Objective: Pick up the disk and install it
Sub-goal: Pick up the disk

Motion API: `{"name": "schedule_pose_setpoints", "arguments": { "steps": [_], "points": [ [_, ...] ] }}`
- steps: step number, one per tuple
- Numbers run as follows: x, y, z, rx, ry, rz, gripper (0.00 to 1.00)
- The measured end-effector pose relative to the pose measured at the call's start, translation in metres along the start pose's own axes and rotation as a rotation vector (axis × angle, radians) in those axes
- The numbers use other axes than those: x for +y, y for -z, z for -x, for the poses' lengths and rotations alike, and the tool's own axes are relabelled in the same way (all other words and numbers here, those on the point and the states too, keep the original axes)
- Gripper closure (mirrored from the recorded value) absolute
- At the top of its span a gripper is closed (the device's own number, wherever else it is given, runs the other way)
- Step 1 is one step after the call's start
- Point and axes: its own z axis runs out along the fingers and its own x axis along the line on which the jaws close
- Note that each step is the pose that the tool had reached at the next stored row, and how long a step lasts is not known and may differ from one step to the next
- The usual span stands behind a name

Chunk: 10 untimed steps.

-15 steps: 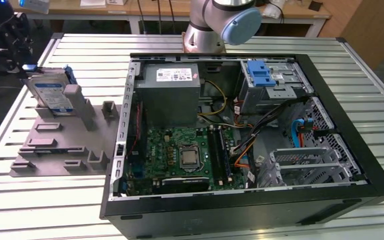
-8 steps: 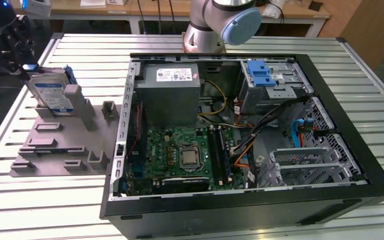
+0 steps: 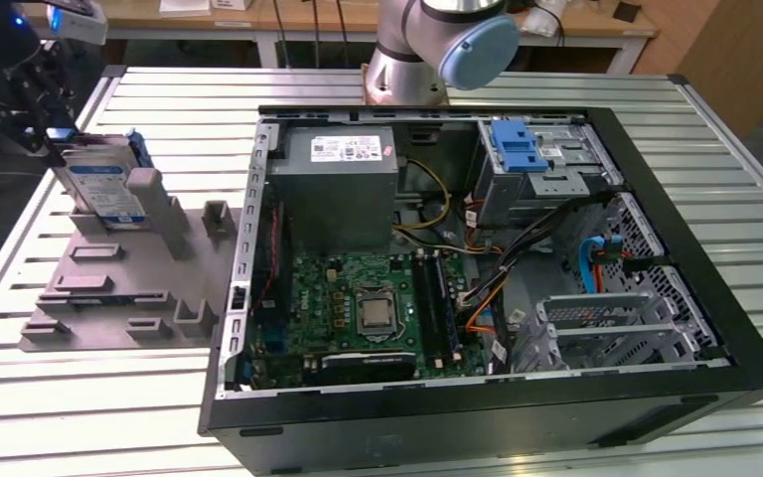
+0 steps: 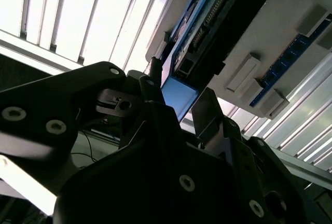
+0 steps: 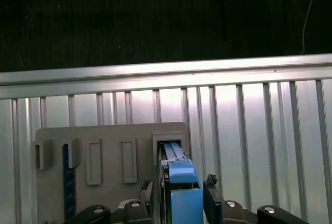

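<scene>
Slatted metal counter (image 3: 90, 407) underneath, and in the upper left of the exterior view stands the disk (image 3: 100, 184), upright on edge in a slot of the grey holder (image 3: 130, 288). Low centre in the first wrist view, the pincer (image 5: 179, 186) straddles the disk's blue end, and whether it's clamped or loose I cannot tell. Open computer case (image 3: 488, 437) lies centre-right in the exterior view, well apart from the disk.

Robotics lab, slatted aluminium workbench (image 3: 90, 397), opened computer case (image 3: 488, 417)
</scene>
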Motion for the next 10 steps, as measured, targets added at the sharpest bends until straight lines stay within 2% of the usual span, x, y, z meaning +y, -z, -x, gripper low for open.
{"name": "schedule_pose_setpoints", "arguments": {
  "steps": [10],
  "points": [
    [-0.0003, -0.0111, -0.0003, 0.0001, 0.0, 0.0002, 0.5]
  ]
}}
